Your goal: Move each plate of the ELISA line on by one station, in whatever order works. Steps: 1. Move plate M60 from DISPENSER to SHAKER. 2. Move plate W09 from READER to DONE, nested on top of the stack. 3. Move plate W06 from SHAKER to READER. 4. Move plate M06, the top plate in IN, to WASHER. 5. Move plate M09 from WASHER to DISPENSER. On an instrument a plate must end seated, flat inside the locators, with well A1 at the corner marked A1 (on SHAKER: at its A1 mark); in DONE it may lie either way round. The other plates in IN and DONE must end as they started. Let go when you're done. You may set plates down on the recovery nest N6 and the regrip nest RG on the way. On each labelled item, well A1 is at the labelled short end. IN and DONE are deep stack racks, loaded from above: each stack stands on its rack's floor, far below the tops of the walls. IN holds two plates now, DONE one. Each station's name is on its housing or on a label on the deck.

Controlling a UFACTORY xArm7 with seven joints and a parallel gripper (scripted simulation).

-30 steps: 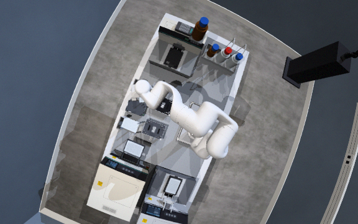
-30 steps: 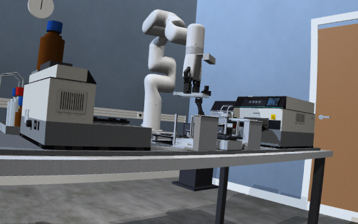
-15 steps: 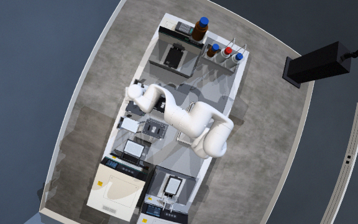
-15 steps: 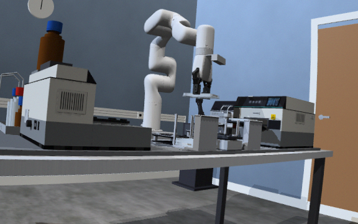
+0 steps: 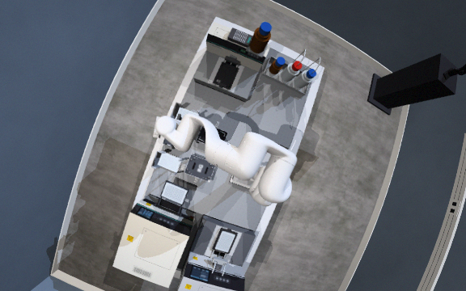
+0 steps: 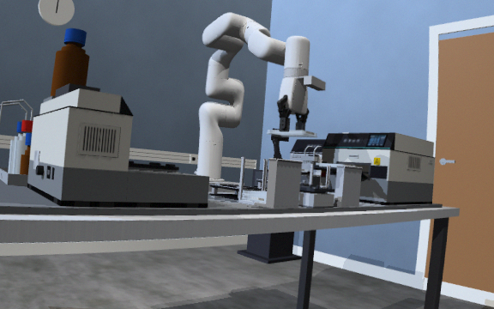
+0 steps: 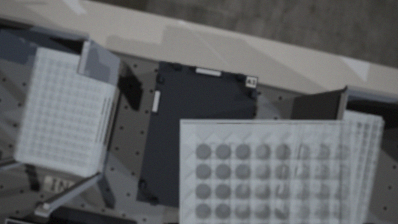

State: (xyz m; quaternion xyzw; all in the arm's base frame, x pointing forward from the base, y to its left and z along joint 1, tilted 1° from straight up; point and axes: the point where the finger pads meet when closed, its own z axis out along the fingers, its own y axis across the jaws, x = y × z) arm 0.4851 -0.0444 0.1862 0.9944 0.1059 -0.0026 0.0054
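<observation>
My gripper (image 6: pixel 292 128) is shut on a clear well plate (image 6: pixel 290 134) and holds it level, high above the deck. In the wrist view the held plate (image 7: pixel 280 172) fills the lower right; its label is not readable. Below it lies an empty black nest with an A1 mark (image 7: pixel 251 80) at one corner. A rack to the left holds a white plate (image 7: pixel 62 117) and carries an IN label. Another rack to the right holds a plate (image 7: pixel 367 150), partly hidden by the held one. In the top view the arm (image 5: pixel 201 137) hides the gripper.
A white plate (image 5: pixel 173 193) sits on the drawer of the large beige instrument. Another plate (image 5: pixel 224 240) sits in the instrument at the near right. An empty black nest lies in the far instrument. Bottles (image 5: pixel 294 69) stand at the far end. Tall rack walls (image 6: pixel 281 182) rise from the deck.
</observation>
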